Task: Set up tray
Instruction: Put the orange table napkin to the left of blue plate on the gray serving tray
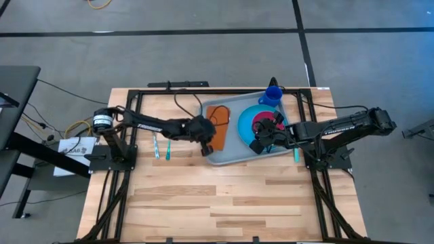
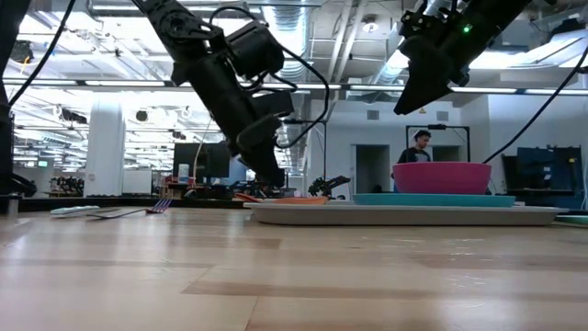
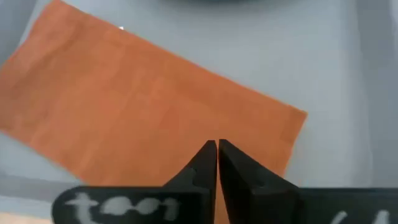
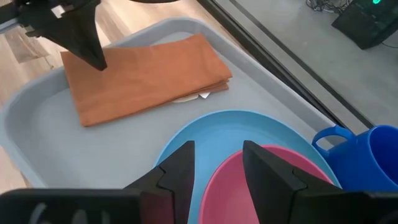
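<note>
The pale grey-blue tray [image 1: 234, 148] lies on the far right part of the table. On it lie a folded orange-brown napkin [image 1: 218, 118], flat, and a round blue plate [image 1: 245, 122] carrying a pink bowl [image 2: 441, 176]. A blue cup [image 1: 272, 95] stands at the tray's far edge. My left gripper [image 3: 217, 146] is shut and points down at the napkin's [image 3: 124, 99] near end. My right gripper [image 4: 217, 155] is open and hovers high above the plate [image 4: 205, 134] and bowl [image 4: 311, 168], touching nothing. My left gripper comes slanting down from the table's left, its shut fingertips [image 4: 96, 62] over the napkin's near end [image 4: 84, 93], close to the tray's rim. I cannot tell whether the tips touch the cloth. The napkin lies flat on the tray.
Two utensils [image 1: 161, 146] lie on the wood left of the tray, under the left arm. A teal utensil [image 1: 296, 154] lies right of the tray. The dark frame rails [image 1: 169, 91] border the table's far and side edges. Bare wood fills the near half [image 1: 217, 203].
</note>
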